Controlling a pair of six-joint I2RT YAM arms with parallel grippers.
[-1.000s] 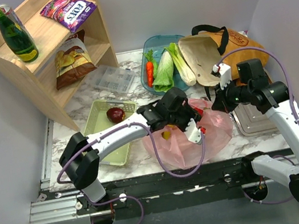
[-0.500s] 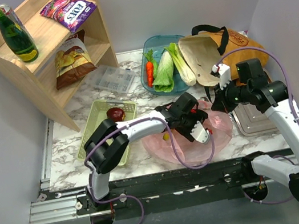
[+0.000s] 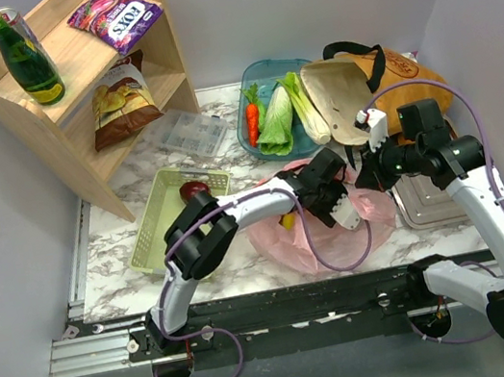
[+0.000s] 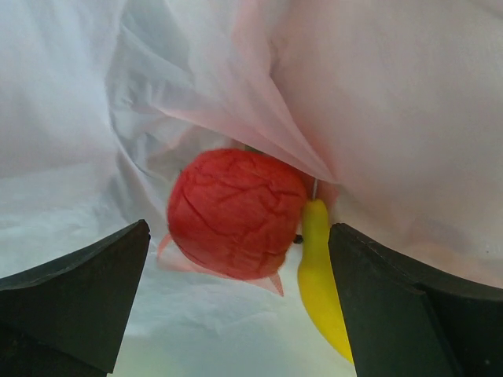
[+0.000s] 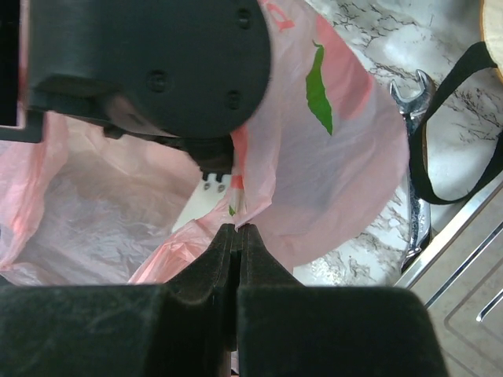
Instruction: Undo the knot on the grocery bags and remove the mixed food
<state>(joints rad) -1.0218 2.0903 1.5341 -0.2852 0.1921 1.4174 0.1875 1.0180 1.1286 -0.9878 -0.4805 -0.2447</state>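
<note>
The thin pink plastic bag (image 3: 319,235) lies open at the table's front; its knot is out of view. My left gripper (image 3: 343,207) is inside it, open wide. In the left wrist view the left gripper (image 4: 240,314) frames a bright red fruit (image 4: 236,212) and a yellow banana (image 4: 321,275), touching neither. My right gripper (image 3: 367,176) is shut on the bag's rim (image 5: 251,200), holding it up. The mustard tote (image 3: 390,86) lies open at the back right. A carrot (image 3: 253,122) and leafy greens (image 3: 277,118) lie in a blue tray (image 3: 256,72).
A wooden shelf (image 3: 76,132) at back left holds a green bottle (image 3: 24,58), a purple FOX'S packet (image 3: 116,15) and a snack packet (image 3: 122,99). A green basket (image 3: 166,228) holds a dark red fruit (image 3: 195,193). A metal tray (image 3: 426,205) and the tote's black strap (image 5: 464,102) lie right of the bag.
My left gripper has pushed down, deeper into the pink bag, and its jaws have opened wide. The bag has shifted a little. The right gripper has kept its hold.
</note>
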